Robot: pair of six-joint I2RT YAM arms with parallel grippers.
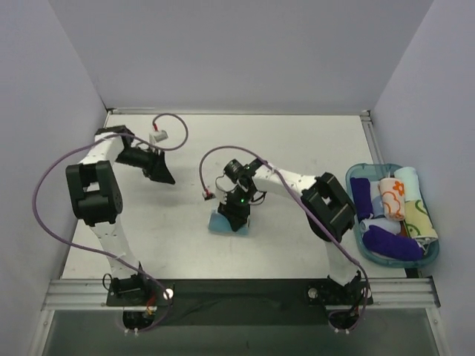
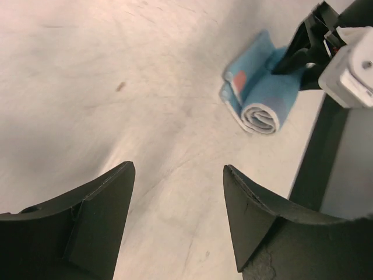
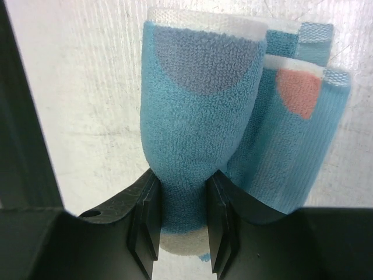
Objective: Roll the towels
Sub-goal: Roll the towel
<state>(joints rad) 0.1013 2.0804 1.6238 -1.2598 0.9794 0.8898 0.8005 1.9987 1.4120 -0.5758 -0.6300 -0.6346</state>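
A light blue towel (image 1: 218, 224) lies mostly rolled near the table's middle, its roll end (image 2: 260, 116) showing a white spiral. My right gripper (image 3: 180, 186) is shut on the roll (image 3: 198, 116), pinching its blue terry between both pads; an orange dot (image 3: 298, 90) shows on the flat part beside it. From above, the right gripper (image 1: 236, 216) points down onto the towel. My left gripper (image 2: 178, 168) hangs open over bare table, well left of the towel, with nothing between its fingers (image 1: 159, 172). A white towel with orange prints (image 1: 392, 196) lies rolled in the bin.
A clear blue bin (image 1: 355, 176) stands at the right edge, holding purple rolled cloths (image 1: 391, 243) and other rolled towels. Purple cables loop over both arms. White walls close the table on left, back and right.
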